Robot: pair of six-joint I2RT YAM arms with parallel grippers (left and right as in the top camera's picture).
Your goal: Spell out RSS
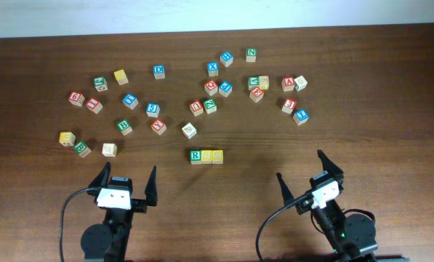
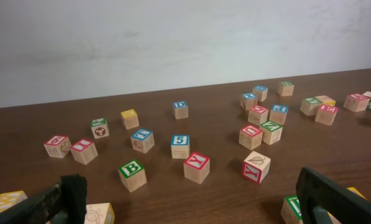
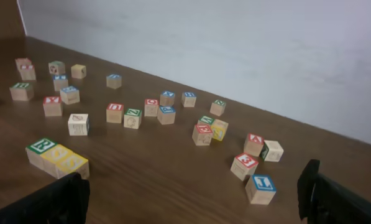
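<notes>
Dark wood-grain table [image 1: 391, 87] before a pale wall [image 2: 185, 43], overhead and wrist views. Centre front: the R cube [image 1: 195, 155], green letter uppermost, and two yellow cubes [image 1: 207, 156] [image 1: 217, 156] lie touching in one straight row, R at the left end. The row lies between the two arms, just ahead of their fingertips and apart from both. Left gripper [image 1: 130, 171]: fingers [image 2: 73, 190] spread wide, nothing between them. Right gripper [image 1: 299, 165]: fingers [image 3: 322, 193] likewise spread and empty; in its wrist view the row sits near the left finger. Other lettered cubes [image 1: 153, 109] lie scattered farther back.
</notes>
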